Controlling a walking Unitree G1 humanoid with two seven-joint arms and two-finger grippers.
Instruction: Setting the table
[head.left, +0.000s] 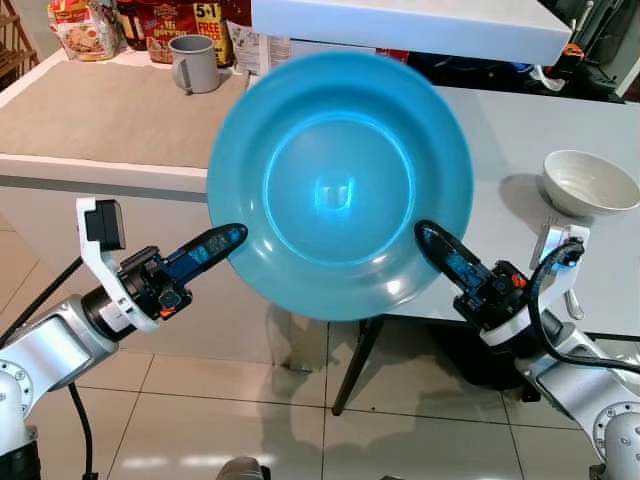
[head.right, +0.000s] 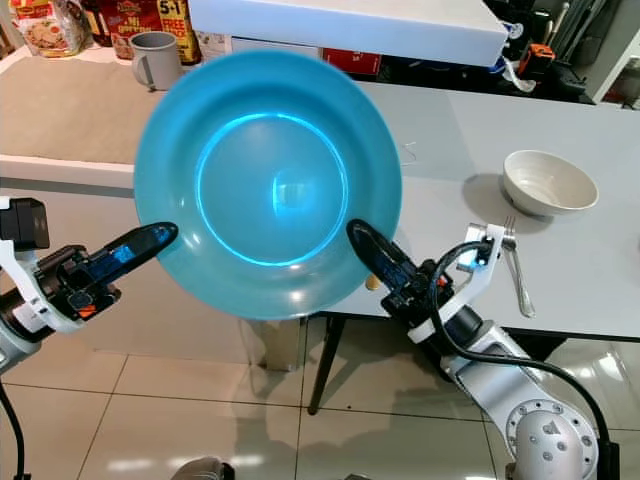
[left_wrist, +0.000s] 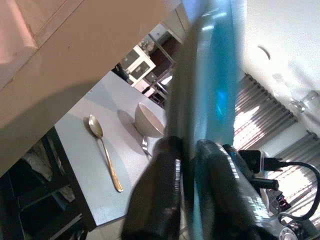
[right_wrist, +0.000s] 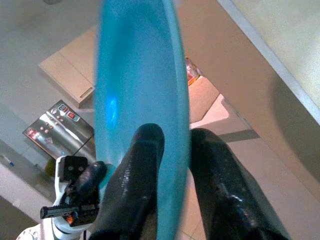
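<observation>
A large blue plate (head.left: 340, 185) is held up between both arms, its inside facing my head camera, above the near edge of the grey table (head.left: 520, 130). My left gripper (head.left: 228, 236) is shut on the plate's left rim. My right gripper (head.left: 428, 234) is shut on its right rim. In the left wrist view the plate's rim (left_wrist: 210, 100) runs edge-on between the two black fingers (left_wrist: 160, 185). The right wrist view shows that same edge-on plate (right_wrist: 145, 100) pinched between fingers (right_wrist: 137, 175). On the table's right part stand a white bowl (head.left: 588, 182) and a fork (head.right: 516, 262).
A counter (head.left: 100, 115) on the left carries a grey mug (head.left: 195, 63) and food packets (head.left: 85, 28). A spoon (left_wrist: 105, 152) lies on the table near the bowl. A white shelf juts out above the table's back. Tiled floor (head.left: 250, 410) lies below.
</observation>
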